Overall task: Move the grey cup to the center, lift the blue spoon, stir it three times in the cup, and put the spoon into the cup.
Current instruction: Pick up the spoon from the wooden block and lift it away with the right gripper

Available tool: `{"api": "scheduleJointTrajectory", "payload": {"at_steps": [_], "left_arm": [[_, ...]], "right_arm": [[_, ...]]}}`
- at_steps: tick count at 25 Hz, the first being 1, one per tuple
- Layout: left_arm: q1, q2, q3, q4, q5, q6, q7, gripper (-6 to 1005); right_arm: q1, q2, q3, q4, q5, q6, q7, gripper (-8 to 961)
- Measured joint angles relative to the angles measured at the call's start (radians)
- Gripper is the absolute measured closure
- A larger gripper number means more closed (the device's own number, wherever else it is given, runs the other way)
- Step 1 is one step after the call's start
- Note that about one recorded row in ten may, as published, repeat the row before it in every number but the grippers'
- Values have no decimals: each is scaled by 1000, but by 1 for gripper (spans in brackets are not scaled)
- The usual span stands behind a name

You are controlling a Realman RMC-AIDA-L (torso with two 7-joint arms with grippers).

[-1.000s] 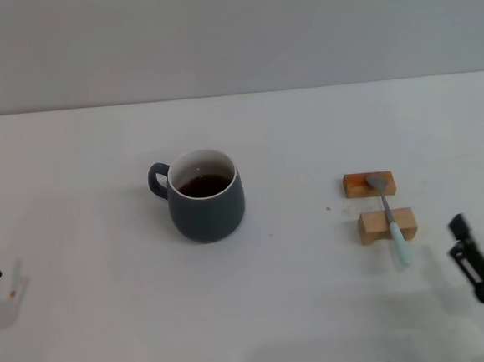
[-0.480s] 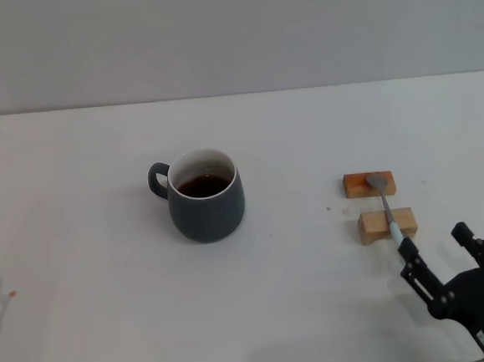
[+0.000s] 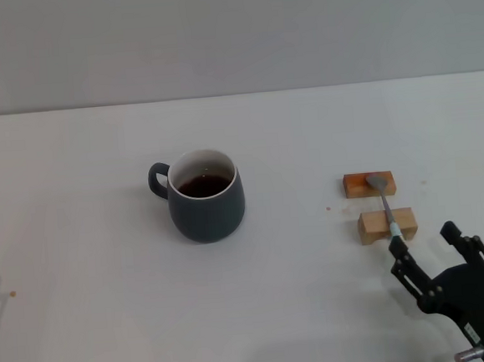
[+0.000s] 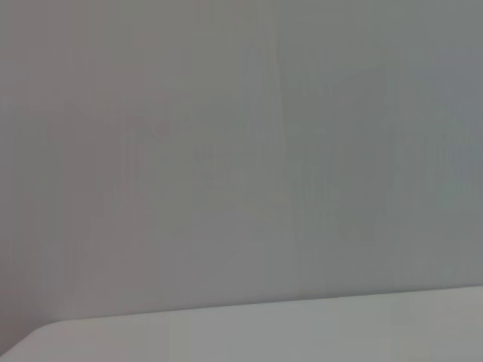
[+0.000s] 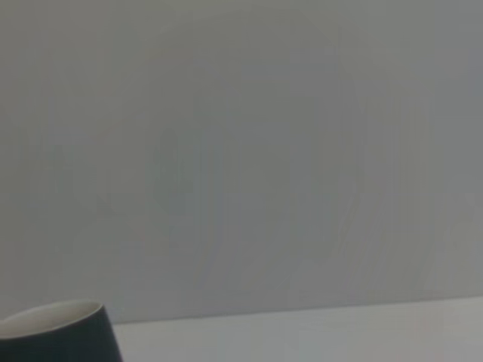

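Note:
The grey cup (image 3: 205, 196) stands upright on the white table, left of the middle, its handle to the left and dark liquid inside. Its rim also shows in the right wrist view (image 5: 56, 335). The blue spoon (image 3: 386, 210) lies across two small wooden blocks at the right, bowl on the far block, pale-blue handle end toward me. My right gripper (image 3: 424, 250) is open just in front of the handle end, its left finger in line with it and not touching it. My left gripper is out of view.
The far wooden block (image 3: 368, 184) and the near wooden block (image 3: 386, 225) lie at the right. The grey wall stands beyond the table's far edge. A small brown speck (image 3: 13, 293) lies at the left near edge.
My right gripper came in from the right edge to just in front of the spoon's handle end. My left gripper withdrew off the left edge. The cup and spoon have not moved.

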Motion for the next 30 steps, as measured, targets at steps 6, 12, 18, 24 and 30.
{"api": "scheduleJointTrajectory", "payload": {"at_steps": [6, 12, 18, 24, 30], "left_arm": [[-4, 0, 0, 8, 0, 0, 0, 142], [-6, 0, 0, 11, 0, -1, 0, 142], [-11, 0, 0, 20, 0, -3, 0, 142], [-12, 0, 0, 23, 0, -9, 0, 143], [-9, 0, 0, 23, 0, -11, 0, 143]], "right_arm": [[12, 0, -2, 1, 1, 26, 6, 157], [11, 0, -3, -3, 1, 44, 7, 157], [16, 0, 4, -4, 1, 70, 8, 158], [36, -2, 5, -6, 1, 80, 9, 158], [44, -1, 5, -6, 2, 110, 10, 158]]}}
